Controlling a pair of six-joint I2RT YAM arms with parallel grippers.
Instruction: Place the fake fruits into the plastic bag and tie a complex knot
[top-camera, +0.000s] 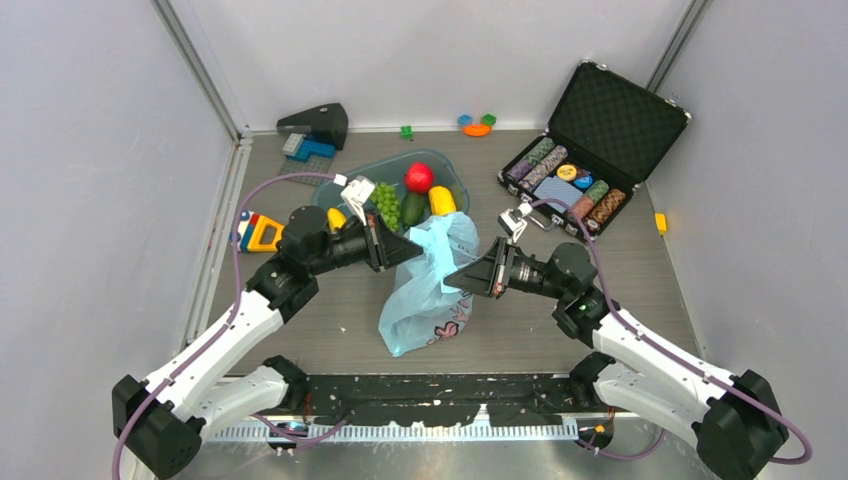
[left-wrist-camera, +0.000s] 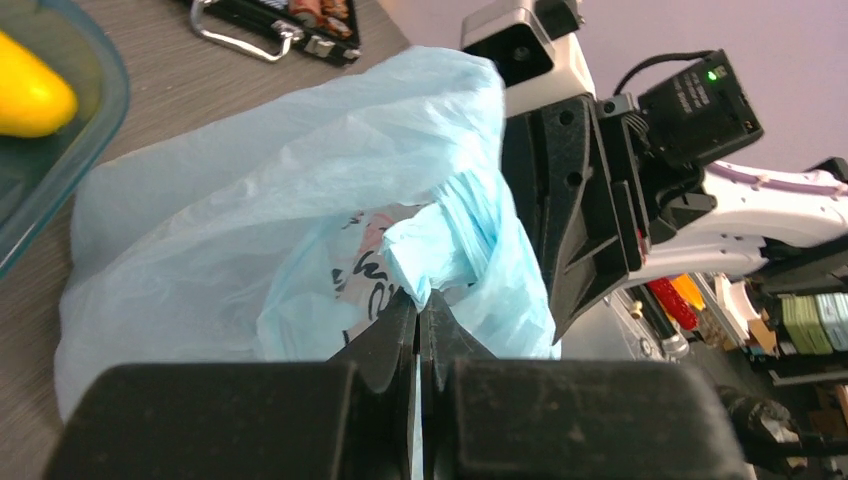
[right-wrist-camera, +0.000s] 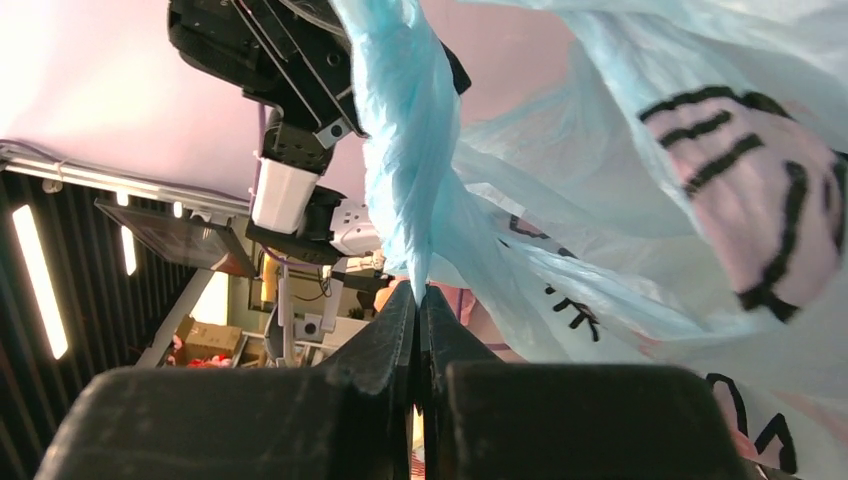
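The plastic bag (top-camera: 432, 285) sits at the middle of the desk (top-camera: 620, 300), a little toward the near edge, its lower part slumped on the surface and its top lifted between the two arms. The left end effector (left-wrist-camera: 420, 305) is clenched on a bunched fold of the bag's upper rim. The right end effector (right-wrist-camera: 418, 292) is clenched on a twisted strand of the same thin plastic, which looks like one of the handles. The two pinch points are close together. Just beyond the bag, toward the far edge, a clear tub (top-camera: 440, 158) holds the red apple (top-camera: 419, 177), the green grapes (top-camera: 386, 203), a yellow fruit (top-camera: 441, 200) and a dark green fruit (top-camera: 413, 208). None of these is in the bag, and whether anything lies inside it cannot be told. A case of chips (top-camera: 590, 150) lies open at the far right corner. The main risk, as I judge it, is tying too soon: closing the mouth now would shut the fruit out. Pulling the arms apart could also tear the thin film or drag a narrow pinch out of the jaws, letting the bag collapse. A sideways tug might slide the light bag into the tub.
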